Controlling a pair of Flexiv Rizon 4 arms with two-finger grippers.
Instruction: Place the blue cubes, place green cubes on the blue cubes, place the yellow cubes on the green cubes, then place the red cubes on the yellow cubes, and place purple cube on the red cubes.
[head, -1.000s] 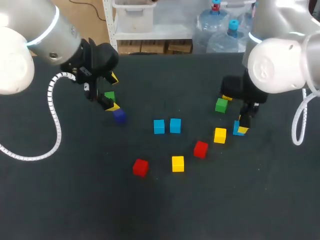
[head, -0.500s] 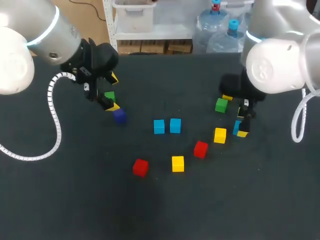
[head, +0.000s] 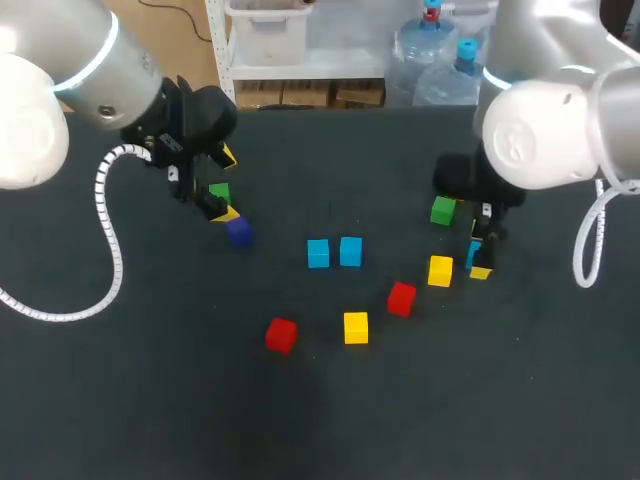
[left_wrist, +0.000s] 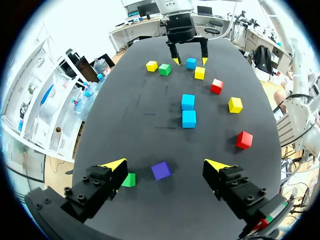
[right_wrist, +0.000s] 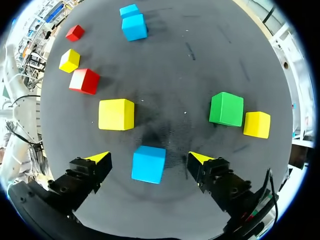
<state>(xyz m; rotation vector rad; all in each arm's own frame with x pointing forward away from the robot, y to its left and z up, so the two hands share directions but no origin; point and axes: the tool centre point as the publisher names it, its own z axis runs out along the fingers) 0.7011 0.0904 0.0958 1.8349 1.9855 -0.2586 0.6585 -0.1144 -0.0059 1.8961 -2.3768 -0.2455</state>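
Head view: the right pincer (head: 478, 254) stands at the right centre of the frame, low over the dark worktop (head: 150, 400). A small solid blue cube (head: 470, 257) is partly hidden at its fingers, and the pincer's opening cannot be judged from this angle. Two further blue cubes (head: 318, 253) sit side by side at the frame's centre. The left pincer (head: 226, 186) is at the upper left, spread, with a small green cube (head: 219, 192) and a small purple cube (head: 238, 232) close by. Left wrist view: the left pincer (left_wrist: 165, 166) is released and carries nothing. The purple cube (left_wrist: 160, 170) lies between its fingers and touches neither, while the green cube (left_wrist: 128, 179) lies just beside one finger. Right wrist view: the right pincer (right_wrist: 148, 158) is released. Its fingers stand on either side of the blue cube (right_wrist: 148, 165) with a gap showing on each side, and the cube rests flat on the worktop. A small yellow cube (right_wrist: 116, 114) lies just ahead. Assessment: the blue cube appears rigid, light and smooth-faced, with sharp edges and no give, so moderate closing force should suffice. Hold should be taken on two opposite vertical faces at about mid-height. The cube sits slightly turned against the finger line, so it may twist or skid on closing unless the faces are met squarely.
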